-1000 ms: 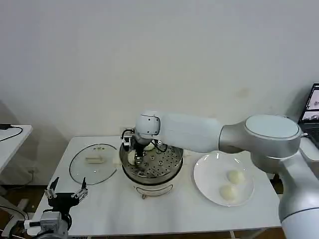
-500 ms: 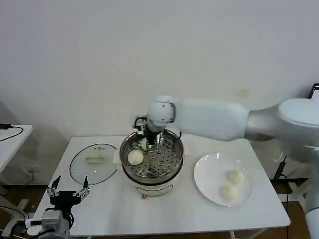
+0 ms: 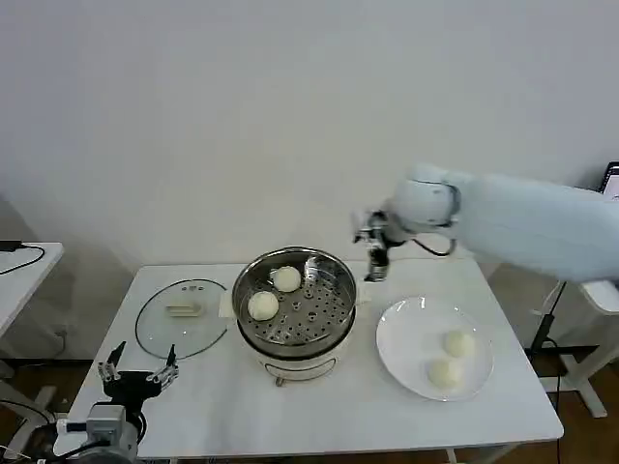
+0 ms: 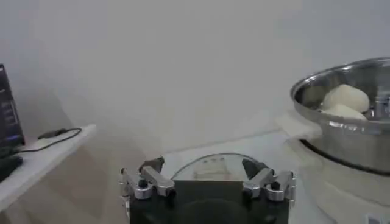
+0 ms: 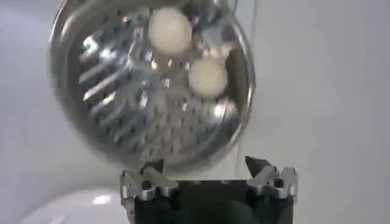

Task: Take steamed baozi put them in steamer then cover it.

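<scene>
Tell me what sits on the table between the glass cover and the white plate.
In the head view, the steamer stands between the cover and the plate, with two baozi on its perforated tray.

The round shiny stainless-steel steamer (image 4: 347,115) was cut off by the left wrist view's edge; its rim hid part of two pale round buns (image 4: 344,99).

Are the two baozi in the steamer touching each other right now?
Apart. In the right wrist view, perforated tray shows between the one baozi and the other baozi inside the steamer. The head view shows the same gap.
</scene>
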Robot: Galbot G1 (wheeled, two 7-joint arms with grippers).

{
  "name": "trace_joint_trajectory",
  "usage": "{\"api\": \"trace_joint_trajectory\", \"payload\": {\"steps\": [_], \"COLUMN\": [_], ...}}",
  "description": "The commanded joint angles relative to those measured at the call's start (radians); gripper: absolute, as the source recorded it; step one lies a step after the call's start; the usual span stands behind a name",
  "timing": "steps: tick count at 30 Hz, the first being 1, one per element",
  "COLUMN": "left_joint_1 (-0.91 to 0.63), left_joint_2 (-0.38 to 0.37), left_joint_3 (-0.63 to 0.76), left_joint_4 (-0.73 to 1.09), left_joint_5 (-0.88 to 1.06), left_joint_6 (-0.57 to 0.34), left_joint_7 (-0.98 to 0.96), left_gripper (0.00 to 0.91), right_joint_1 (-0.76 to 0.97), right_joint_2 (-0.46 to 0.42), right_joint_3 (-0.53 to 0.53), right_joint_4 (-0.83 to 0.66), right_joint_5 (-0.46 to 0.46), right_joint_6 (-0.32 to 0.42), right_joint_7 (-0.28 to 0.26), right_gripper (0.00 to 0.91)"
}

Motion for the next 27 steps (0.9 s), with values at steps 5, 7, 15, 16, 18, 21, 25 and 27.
{"api": "trace_joint_trajectory", "payload": {"steps": [5, 7, 15, 16, 18, 21, 25, 27], "left_joint_1": [-0.011, -0.009, 0.006, 0.008, 0.010, 0.011, 0.016, 0.019], "left_joint_2": [0.012, 0.012, 0.008, 0.007, 0.005, 0.000, -0.004, -0.005], "left_joint_3": [0.023, 0.026, 0.024, 0.022, 0.021, 0.021, 0.023, 0.022], "left_joint_4": [0.019, 0.019, 0.019, 0.020, 0.024, 0.023, 0.023, 0.024], "left_joint_5": [-0.004, 0.001, 0.011, 0.012, 0.016, 0.020, 0.029, 0.032], "left_joint_6": [0.002, 0.002, 0.001, 0.001, 0.001, 0.001, 0.001, 0.001], "left_joint_7": [0.002, 0.003, 0.004, 0.005, 0.004, 0.004, 0.005, 0.005], "left_gripper": [0.907, 0.907, 0.907, 0.907, 0.907, 0.907, 0.907, 0.907], "right_joint_1": [-0.385, -0.490, -0.797, -0.805, -0.814, -0.823, -0.822, -0.819], "right_joint_2": [-0.407, -0.420, -0.424, -0.420, -0.411, -0.382, -0.341, -0.319], "right_joint_3": [0.249, 0.342, 0.553, 0.552, 0.547, 0.540, 0.525, 0.515], "right_joint_4": [0.134, 0.140, 0.134, 0.130, 0.120, 0.095, 0.056, 0.034], "right_joint_5": [-0.277, -0.294, -0.376, -0.380, -0.381, -0.393, -0.388, -0.391], "right_joint_6": [0.171, 0.178, 0.188, 0.188, 0.184, 0.181, 0.175, 0.175], "right_joint_7": [-0.086, -0.089, -0.113, -0.118, -0.124, -0.129, -0.132, -0.130], "right_gripper": [0.907, 0.907, 0.907, 0.907, 0.907, 0.907, 0.907, 0.907]}}
